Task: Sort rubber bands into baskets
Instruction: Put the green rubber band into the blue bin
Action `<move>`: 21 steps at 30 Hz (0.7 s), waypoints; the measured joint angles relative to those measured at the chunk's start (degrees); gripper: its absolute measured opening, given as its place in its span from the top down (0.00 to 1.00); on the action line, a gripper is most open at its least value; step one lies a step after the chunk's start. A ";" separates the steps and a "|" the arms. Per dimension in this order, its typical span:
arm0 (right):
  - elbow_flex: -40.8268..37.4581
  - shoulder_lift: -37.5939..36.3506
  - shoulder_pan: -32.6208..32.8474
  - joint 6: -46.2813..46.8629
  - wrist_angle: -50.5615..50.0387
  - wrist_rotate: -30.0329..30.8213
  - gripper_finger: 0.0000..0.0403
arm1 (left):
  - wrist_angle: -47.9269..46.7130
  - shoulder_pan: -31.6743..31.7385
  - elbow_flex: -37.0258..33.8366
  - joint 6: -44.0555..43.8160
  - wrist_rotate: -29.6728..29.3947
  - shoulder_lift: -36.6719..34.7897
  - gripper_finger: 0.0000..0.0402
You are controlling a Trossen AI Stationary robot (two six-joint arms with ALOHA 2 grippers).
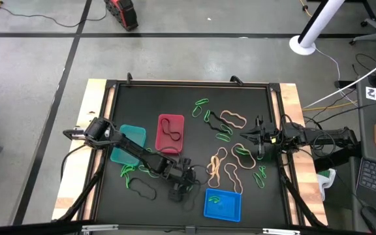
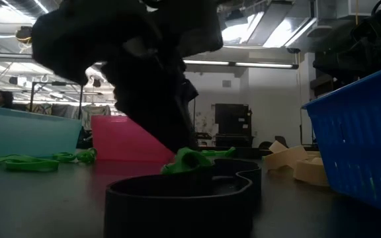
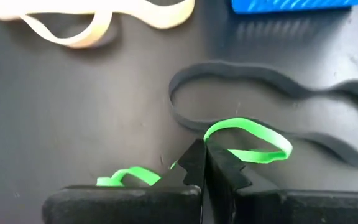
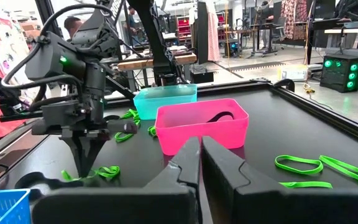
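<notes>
Black matte table [image 1: 188,98], wood-edged; all places given relative to red basket [image 1: 170,133].

Left arm reaching in from teal-basket [image 1: 128,145] side, left gripper [image 1: 177,191] down on the mat just in front of red basket, twd the blue one. Fingers pinched tight together on a green band [image 3: 247,140], loop sticking out past the tips; black band [image 3: 272,102] lying flat right under/around it.

Right arm w/ right gripper [image 1: 258,140] well to the right of red basket, hovering among loose bands; fingers pressed together, nothing visibly between them, though hard to be sure from the wrist view.

Baskets: shallow moulded plastic, rounded corners. Red w/ a black loop inside; teal touching or nearly touching its left side; blue basket [image 1: 222,204] in front-right, ribbed wall, green bit inside.

Bands: thin, floppy, near weightless, springy; likely to snag neighbours and cling to fingers on release. Best taken on a single strand at a raised bend, clear of the black one. Tan bands [image 1: 224,168] right-front of red basket; green bands [image 1: 204,108] right-behind; more green [image 1: 130,175] left-front.
</notes>
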 joint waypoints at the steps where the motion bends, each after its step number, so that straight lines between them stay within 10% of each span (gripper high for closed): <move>1: 0.00 0.00 0.01 -0.01 -0.01 0.00 0.95 | 0.02 0.00 0.27 0.00 0.00 0.00 1.00; 21: 0.01 0.00 0.00 0.00 0.00 0.00 0.95 | 0.09 -0.02 4.23 2.68 -1.60 -3.66 1.00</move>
